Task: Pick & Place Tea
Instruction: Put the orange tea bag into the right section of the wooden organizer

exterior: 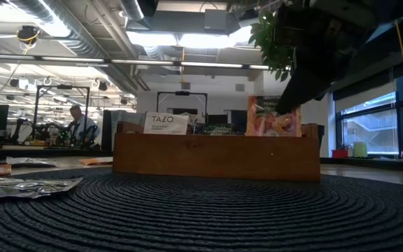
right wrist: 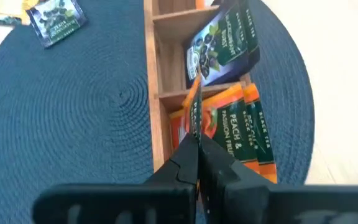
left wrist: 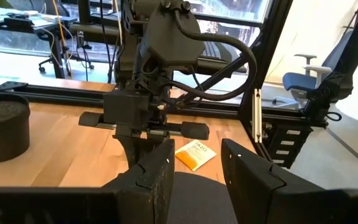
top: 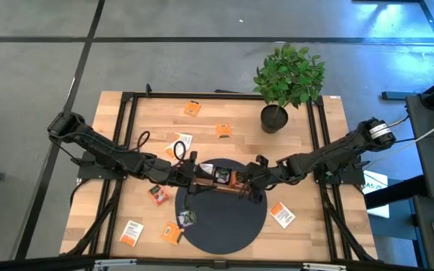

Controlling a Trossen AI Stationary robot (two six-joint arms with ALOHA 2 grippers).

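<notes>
While the left gripper [top: 189, 175] jaws gape, right gripper [right wrist: 197, 144] jaws pinch an orange sachet [right wrist: 193, 115] over the tray [right wrist: 156, 68].

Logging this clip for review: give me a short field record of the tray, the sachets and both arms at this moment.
tray: wooden tray on the round dark mat
in tray: peach sachets, a dark sachet
right gripper: fingers shut on an orange sachet over the tray
left gripper: fingers open, empty, at the tray's other end
loose sachets: several on table and mat
also: potted plant
</notes>
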